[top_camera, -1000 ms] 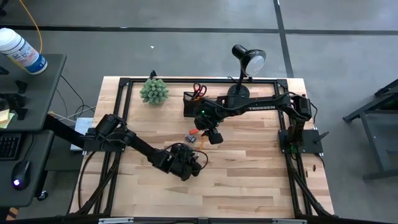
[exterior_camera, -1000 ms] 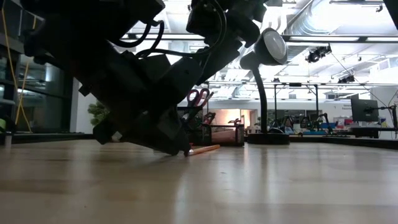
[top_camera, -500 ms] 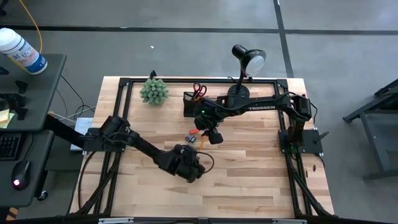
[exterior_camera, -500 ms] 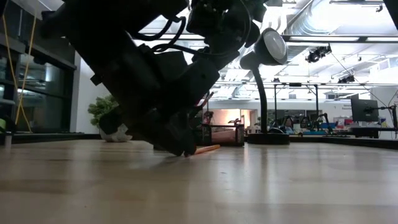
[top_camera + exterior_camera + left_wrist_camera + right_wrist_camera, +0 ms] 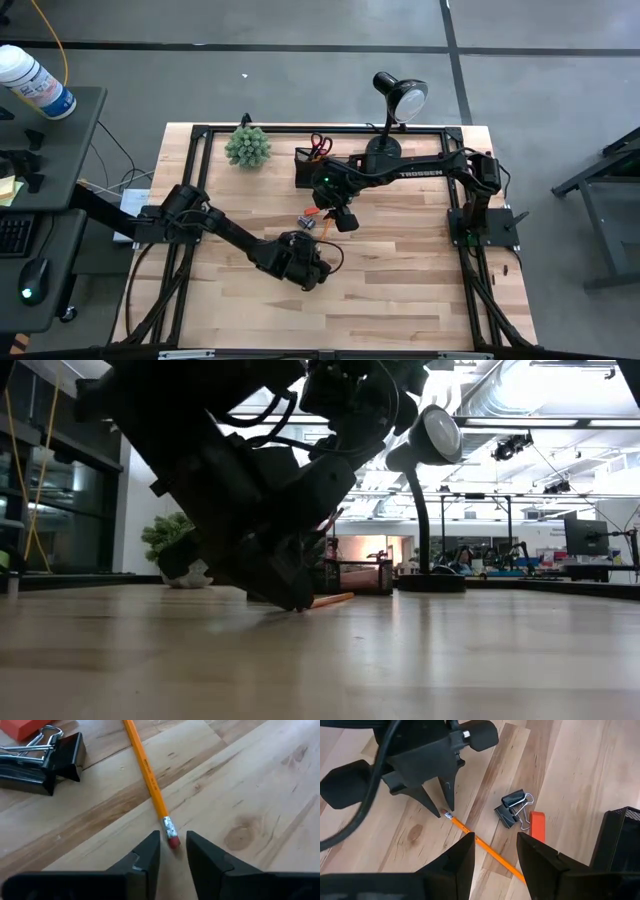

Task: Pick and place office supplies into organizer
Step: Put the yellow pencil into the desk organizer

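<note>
An orange pencil [image 5: 147, 770] lies flat on the wooden table, its pink eraser end [image 5: 172, 841] toward my left gripper [image 5: 173, 845]. That gripper is low over the table and narrowly open. Its two fingertips stand on either side of the eraser end, and no touch shows. My right gripper [image 5: 495, 855] hangs open above the pencil's [image 5: 485, 847] middle, touching nothing. The black organizer [image 5: 312, 165] stands at the far side with red-handled scissors [image 5: 319, 145] upright in it.
A black binder clip [image 5: 45, 760] and a small orange block [image 5: 537, 825] lie beside the pencil. A green spiky plant ball [image 5: 248, 146] and a black desk lamp [image 5: 395, 100] stand along the far edge. Bare wood stretches toward the near edge.
My left arm has shifted a little toward the table's right and then held still, so the plant now shows behind it in the low view. The pencil and my right gripper have stayed where they were.
</note>
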Motion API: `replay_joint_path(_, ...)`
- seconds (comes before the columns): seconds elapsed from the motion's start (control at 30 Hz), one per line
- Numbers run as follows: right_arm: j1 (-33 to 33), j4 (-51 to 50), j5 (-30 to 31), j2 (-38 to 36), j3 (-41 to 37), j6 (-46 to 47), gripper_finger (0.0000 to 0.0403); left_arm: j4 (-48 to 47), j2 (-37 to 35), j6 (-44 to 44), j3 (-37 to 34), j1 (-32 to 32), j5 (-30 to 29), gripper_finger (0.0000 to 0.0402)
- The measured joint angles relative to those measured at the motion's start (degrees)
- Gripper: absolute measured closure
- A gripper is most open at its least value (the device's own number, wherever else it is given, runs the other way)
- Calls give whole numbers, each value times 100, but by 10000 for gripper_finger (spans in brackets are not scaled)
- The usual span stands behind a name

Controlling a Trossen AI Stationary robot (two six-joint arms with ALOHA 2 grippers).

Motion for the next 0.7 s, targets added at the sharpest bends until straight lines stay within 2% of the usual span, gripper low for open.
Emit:
replay_joint_path(0.2,2,-7,0,0,0,0,263,4,-2,-9,0,106,150,390)
replay_joint_path(0.4,0,-13,0,0,0,-3,263,-102,-4,12,0,102,212,396)
replay_joint_path(0.7,-94,-307,-2,-91,-4,-122,263,-342,-48,-169,0,-295,-3,400)
